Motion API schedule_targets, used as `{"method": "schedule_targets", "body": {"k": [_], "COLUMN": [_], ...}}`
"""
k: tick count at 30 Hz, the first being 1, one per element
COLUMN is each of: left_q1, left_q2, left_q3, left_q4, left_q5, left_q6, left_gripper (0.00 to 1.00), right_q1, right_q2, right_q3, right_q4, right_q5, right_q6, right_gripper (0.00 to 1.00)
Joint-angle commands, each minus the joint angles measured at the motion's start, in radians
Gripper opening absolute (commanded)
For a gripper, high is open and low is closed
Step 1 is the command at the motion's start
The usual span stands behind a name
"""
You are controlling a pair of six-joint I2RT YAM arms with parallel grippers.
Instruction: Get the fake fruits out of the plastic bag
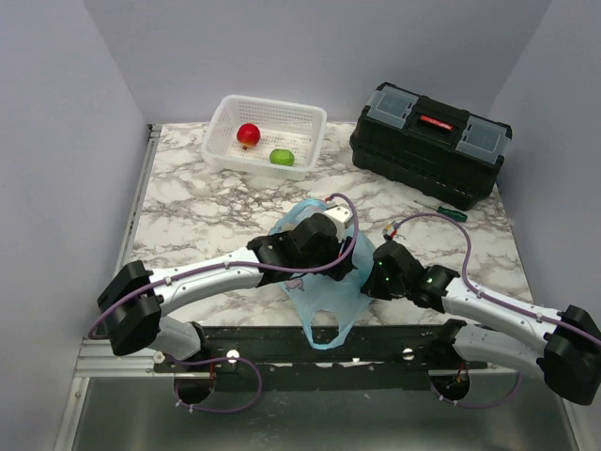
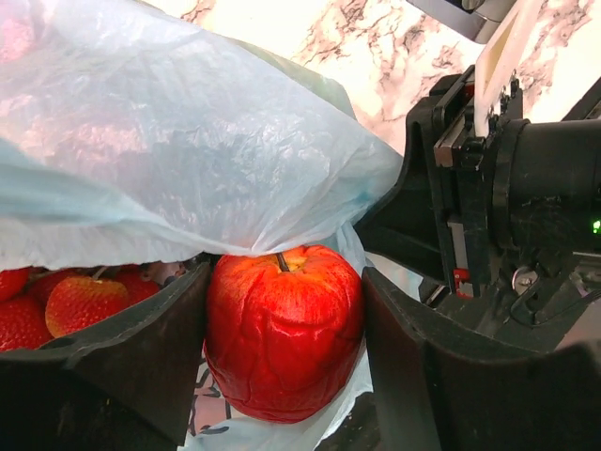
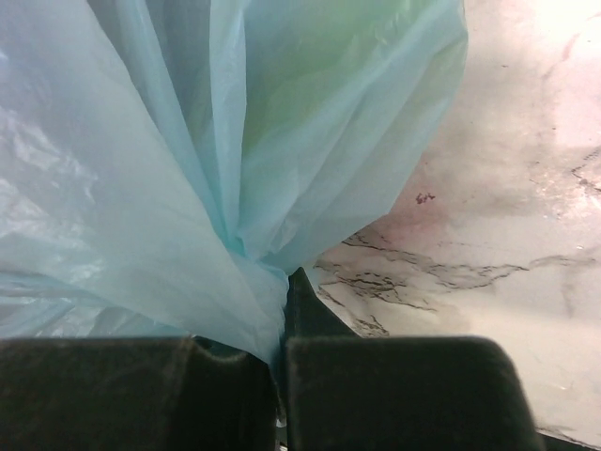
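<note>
Left claw (image 2: 285,305) is clamped on a red apple (image 2: 282,362), strawberries (image 2: 80,303) left of it. Right claw (image 3: 282,352) is pinched on the plastic bag (image 3: 188,141).

A robotics lab cell is showing: plain pale walls (image 1: 310,47) are closing round a marble-patterned table (image 1: 188,211), a left arm (image 1: 207,277) and right arm (image 1: 498,315) are sitting bolted at its near edge, a black toolbox (image 1: 430,141) is lying at its far right

Translucent light-blue plastic bag (image 3: 235,141), gathered in folds, filling left and centre. Lowest gather pinched between black fingers of right gripper (image 3: 280,352), jaws closed on film. White marble-veined table (image 3: 488,282) at right.
</note>
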Motion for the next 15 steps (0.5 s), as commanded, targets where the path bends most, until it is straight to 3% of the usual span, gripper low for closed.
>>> {"method": "schedule_targets", "body": {"k": [1,5,15], "left_q1": [0.01,0.017,0.033], "left_q2": [-0.059,0.013,0.153], "left_q3": [-0.04,-0.014,-0.109], "left_q4": [0.044,0.013,0.154], "left_q5": [-0.037,-0.028,-0.015], "left_q6": [0.008,-0.01,-0.071], "left_gripper": [0.52,0.52,0.57], "right_q1": [0.004,0.004,0.003], "right_q2": [0.008,0.013,-0.101], "right_q3": [-0.027,-0.016,-0.012], "right_q4": [-0.007,-0.008,-0.099], "right_q5": [-0.003,-0.009,0.077], "right_q6": [0.006,0.003,0.049], "right_gripper": [0.06,0.06,0.07]}}
